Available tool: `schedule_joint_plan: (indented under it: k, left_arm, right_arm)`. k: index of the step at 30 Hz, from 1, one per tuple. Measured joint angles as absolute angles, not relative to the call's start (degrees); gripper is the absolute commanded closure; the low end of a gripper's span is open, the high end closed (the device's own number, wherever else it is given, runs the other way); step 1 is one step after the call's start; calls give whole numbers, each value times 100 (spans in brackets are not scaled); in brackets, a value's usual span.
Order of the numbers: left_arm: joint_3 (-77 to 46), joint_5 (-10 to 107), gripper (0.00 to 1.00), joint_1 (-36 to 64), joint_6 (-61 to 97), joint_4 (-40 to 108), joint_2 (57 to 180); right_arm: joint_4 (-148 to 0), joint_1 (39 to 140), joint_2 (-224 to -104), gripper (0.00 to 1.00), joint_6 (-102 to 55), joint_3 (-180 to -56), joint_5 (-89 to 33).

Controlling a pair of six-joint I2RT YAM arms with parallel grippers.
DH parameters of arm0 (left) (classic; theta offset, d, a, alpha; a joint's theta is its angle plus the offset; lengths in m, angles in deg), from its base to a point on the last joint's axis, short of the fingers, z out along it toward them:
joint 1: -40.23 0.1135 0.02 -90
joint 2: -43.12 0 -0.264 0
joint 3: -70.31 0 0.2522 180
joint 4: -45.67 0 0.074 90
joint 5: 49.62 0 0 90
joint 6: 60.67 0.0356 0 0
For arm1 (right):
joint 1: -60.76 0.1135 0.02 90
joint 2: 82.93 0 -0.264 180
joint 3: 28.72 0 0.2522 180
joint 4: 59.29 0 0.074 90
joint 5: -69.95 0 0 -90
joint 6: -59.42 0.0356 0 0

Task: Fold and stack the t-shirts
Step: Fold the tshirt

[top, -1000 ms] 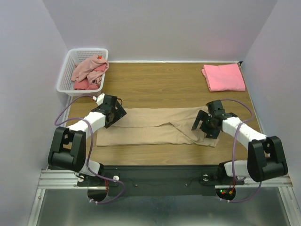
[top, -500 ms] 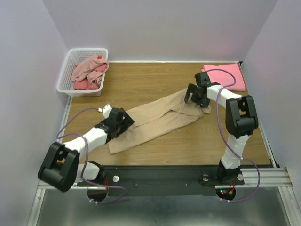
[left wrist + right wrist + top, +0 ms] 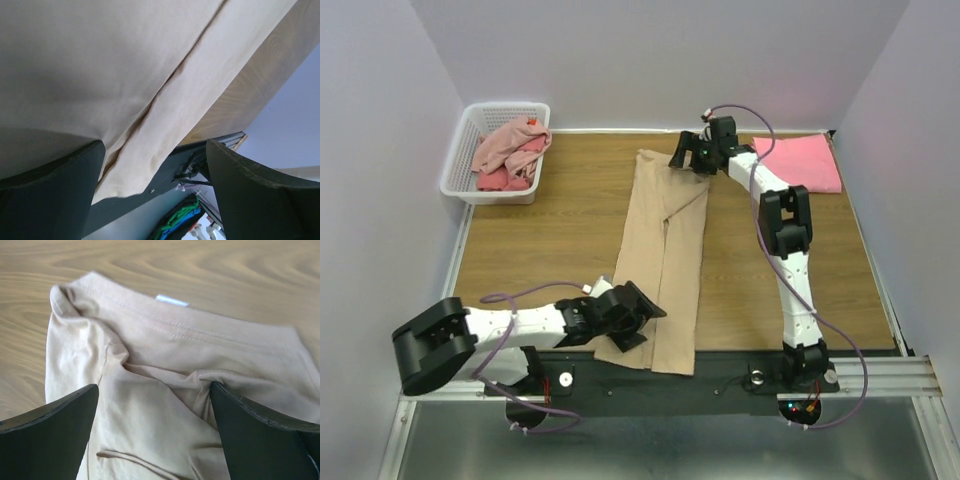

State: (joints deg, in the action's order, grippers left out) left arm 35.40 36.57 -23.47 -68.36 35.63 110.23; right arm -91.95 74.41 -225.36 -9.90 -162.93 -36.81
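Note:
The beige pair of trousers is folded into a long strip running from the table's far middle to its near edge, where its hem overhangs the black rail. My left gripper is open at the strip's near left edge, and the cloth lies against it. My right gripper is open over the waistband end, with its jaws spread wide above the cloth. The folded salmon-pink t-shirt lies at the far right. The dusty-pink and red t-shirts lie bunched in the basket.
A white lattice basket stands at the far left corner. The right arm is stretched far across the table's right middle. The left arm lies along the near edge. Walls close in the table on three sides.
The beige trousers have swung from lying crosswise to lying lengthwise. My right gripper moved to the far middle, and my left gripper moved to the near edge.

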Motion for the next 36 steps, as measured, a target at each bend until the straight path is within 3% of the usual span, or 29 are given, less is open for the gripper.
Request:
schedule_joint_plan:
  k: [5,10,16,28,36]
  left_arm:
    - [2821,3882,3,-2730,-6912,3957,12046]
    - [2528,3856,3,-2909,-6742,3911,12326]
    - [2257,3630,3,-2933,-6442,3426,12319]
    - [1763,2909,3,-3038,-5802,1583,11183]
    - [1709,2055,1,-3051,-6193,-332,10499]
  right_arm:
    - [-8963,7696,-23432,0,-926,-17567,-4398]
    - [-8882,7970,-24212,0,-848,-18749,-4583]
    - [-8644,8116,-24372,0,-618,-18924,-4435]
    - [-9396,8184,-22929,0,-791,-17954,-3217]
    - [-9297,8733,-20190,0,-1545,-15368,-1856]
